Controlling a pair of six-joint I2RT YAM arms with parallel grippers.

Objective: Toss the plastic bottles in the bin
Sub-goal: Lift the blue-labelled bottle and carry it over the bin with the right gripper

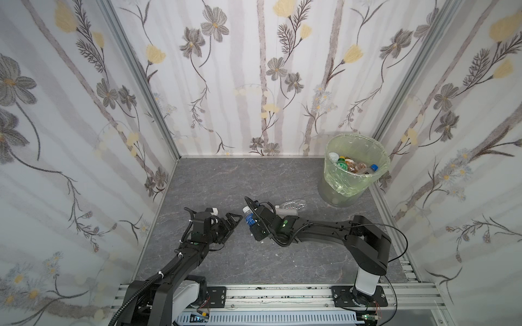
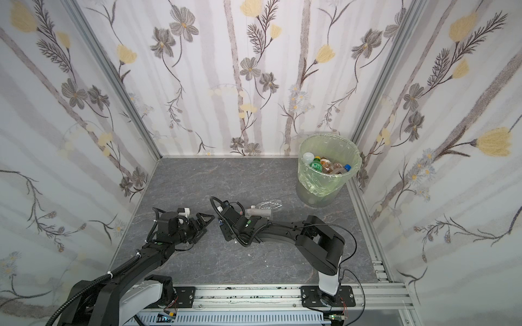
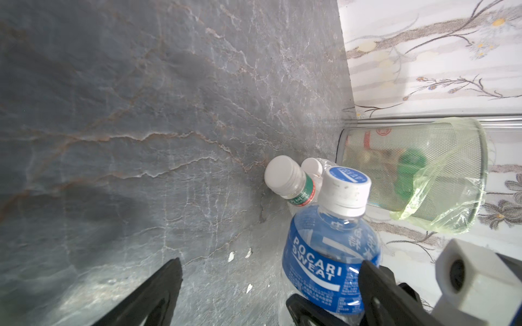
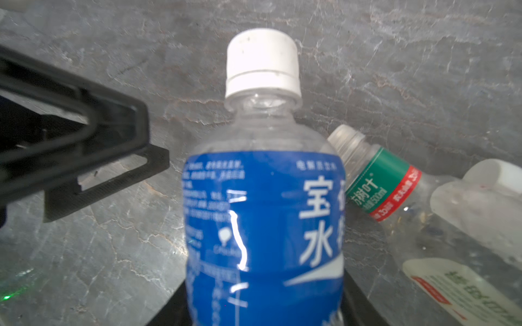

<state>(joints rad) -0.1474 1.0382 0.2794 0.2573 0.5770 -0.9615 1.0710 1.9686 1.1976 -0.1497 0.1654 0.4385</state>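
Plastic bottles [image 1: 353,166] already sit inside the bin [image 1: 339,194], which stands upright in the far right corner of the grey table [image 1: 226,180]. White, green, orange and blue caps show inside its pale green liner in both top views.

Two clear bottles [image 1: 291,206] lie on their sides on the table between the bin and my right arm, side by side. The right wrist view shows them as a green-labelled bottle [image 4: 381,189] and a cloudy bottle [image 4: 480,203] with a white cap.

One more, the blue-labelled bottle [image 4: 262,211], is in my right gripper [image 1: 250,221]. The jaws press against its label from both sides, and its white cap points away from the wrist. It looks raised a little off the table, but the view is too close for me to be sure.

My left gripper [image 1: 230,224] has its jaws spread wide and grips nothing. One of its fingers [image 4: 113,158] is just beside the blue-labelled bottle, with a strip of table showing between them.
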